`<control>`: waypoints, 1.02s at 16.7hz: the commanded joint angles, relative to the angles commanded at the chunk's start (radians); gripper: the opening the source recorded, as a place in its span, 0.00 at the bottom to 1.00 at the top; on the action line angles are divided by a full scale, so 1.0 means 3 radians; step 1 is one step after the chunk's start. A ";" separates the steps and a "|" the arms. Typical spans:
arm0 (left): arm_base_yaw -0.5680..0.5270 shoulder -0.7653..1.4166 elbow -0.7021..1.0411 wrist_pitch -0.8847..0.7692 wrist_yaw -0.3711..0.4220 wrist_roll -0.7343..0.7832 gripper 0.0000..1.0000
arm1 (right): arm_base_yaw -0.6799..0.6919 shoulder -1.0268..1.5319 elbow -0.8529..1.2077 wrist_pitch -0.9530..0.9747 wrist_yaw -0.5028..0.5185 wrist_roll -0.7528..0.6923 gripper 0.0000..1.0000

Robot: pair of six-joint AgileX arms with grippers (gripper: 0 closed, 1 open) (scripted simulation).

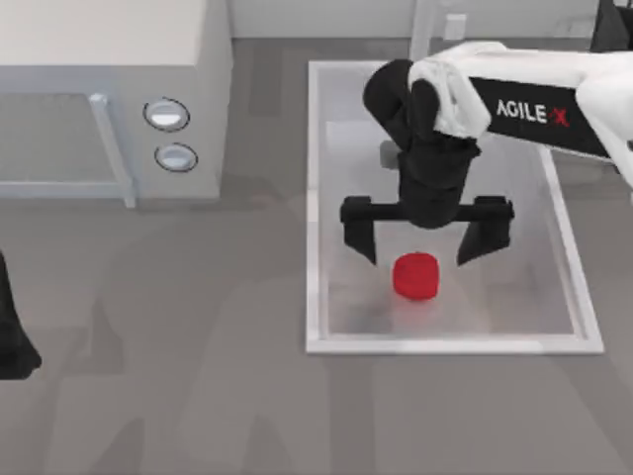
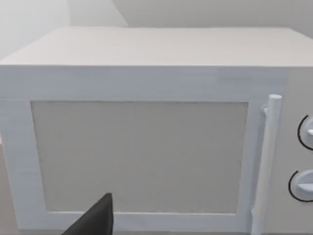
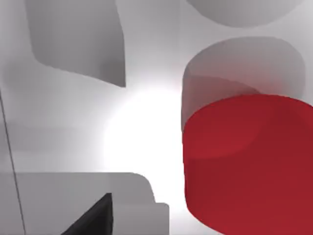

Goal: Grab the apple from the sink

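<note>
Meanwhile the left gripper [image 1: 12, 346] sits parked facing the microwave [image 1: 109, 99], one fingertip in view. Inside the sink [image 1: 315, 198], the right gripper [image 1: 426, 247] hangs spread wide, the apple [image 1: 415, 275] just beyond its fingertips; it should advance, straddle the apple, then squeeze gently.

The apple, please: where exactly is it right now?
In the top view, the apple lies on the sink floor, near its front rim, below the open right tool.

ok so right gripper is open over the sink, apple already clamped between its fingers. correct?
Not quite. The right gripper is open over the sink, but the apple isn't clamped: in the top view it sits on the sink floor, with both fingers spread wide and clear of it.
</note>
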 joint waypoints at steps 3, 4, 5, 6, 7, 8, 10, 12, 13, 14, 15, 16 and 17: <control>0.0000 0.0000 0.0000 0.0000 0.0000 0.0000 1.00 | 0.0007 0.0251 -0.0233 0.0512 0.0004 0.0005 1.00; 0.0000 0.0000 0.0000 0.0000 0.0000 0.0000 1.00 | 0.0010 0.0318 -0.0291 0.0616 0.0004 0.0007 1.00; 0.0000 0.0000 0.0000 0.0000 0.0000 0.0000 1.00 | 0.0012 0.0368 -0.0331 0.0684 0.0005 0.0008 1.00; 0.0000 0.0000 0.0000 0.0000 0.0000 0.0000 1.00 | 0.0013 0.0394 -0.0351 0.0717 0.0005 0.0009 1.00; 0.0000 0.0000 0.0000 0.0000 0.0000 0.0000 1.00 | 0.0013 0.0397 -0.0353 0.0720 0.0005 0.0009 1.00; 0.0000 0.0000 0.0000 0.0000 0.0000 0.0000 1.00 | 0.0013 0.0397 -0.0353 0.0720 0.0005 0.0009 1.00; 0.0000 0.0000 0.0000 0.0000 0.0000 0.0000 1.00 | 0.0013 0.0397 -0.0353 0.0720 0.0005 0.0009 1.00; 0.0000 0.0000 0.0000 0.0000 0.0000 0.0000 1.00 | 0.0013 0.0397 -0.0353 0.0720 0.0005 0.0009 0.85; 0.0000 0.0000 0.0000 0.0000 0.0000 0.0000 1.00 | 0.0013 0.0397 -0.0353 0.0720 0.0005 0.0009 0.77; 0.0000 0.0000 0.0000 0.0000 0.0000 0.0000 1.00 | 0.0013 0.0397 -0.0353 0.0720 0.0005 0.0009 0.70; 0.0000 0.0000 0.0000 0.0000 0.0000 0.0000 1.00 | 0.0013 0.0397 -0.0353 0.0720 0.0005 0.0009 0.62; 0.0000 0.0000 0.0000 0.0000 0.0000 0.0000 1.00 | 0.0013 0.0397 -0.0353 0.0720 0.0005 0.0009 0.55; 0.0000 0.0000 0.0000 0.0000 0.0000 0.0000 1.00 | 0.0013 0.0397 -0.0353 0.0720 0.0005 0.0009 0.47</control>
